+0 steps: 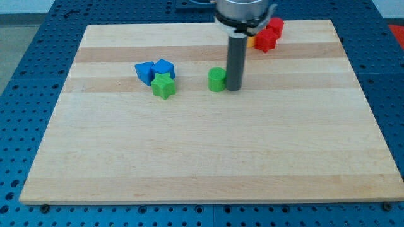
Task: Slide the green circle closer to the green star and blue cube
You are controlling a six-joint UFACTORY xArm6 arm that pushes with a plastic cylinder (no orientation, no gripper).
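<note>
My tip (233,87) has no fingers at all, so there is nothing to open or close; it is just the bottom end of a dark rod, and it sits on the board right beside the green circle (217,79), on the circle's right side. It looks like it is touching the circle or almost touching it, but I cannot tell for sure. That is a good spot, I think, because a push to the left would send the circle toward its friends. The green star (163,86) is off to the left of the circle, with a bare gap of wood between them. The blue cube (164,67) sits just behind the star, touching it or nearly so, and another blue block (144,72) is right next to the cube on its left. So the job looks started but not done: the tip is lined up, but the circle is still apart from the star and the cube, and it must slide left across the gap. Nothing stands in that gap. Far back on the wooden board (202,164), to the right behind the rod, are two red blocks (269,34) and a bit of something yellow (250,42), partly hidden. They are well away from the path and should not get in the way.
</note>
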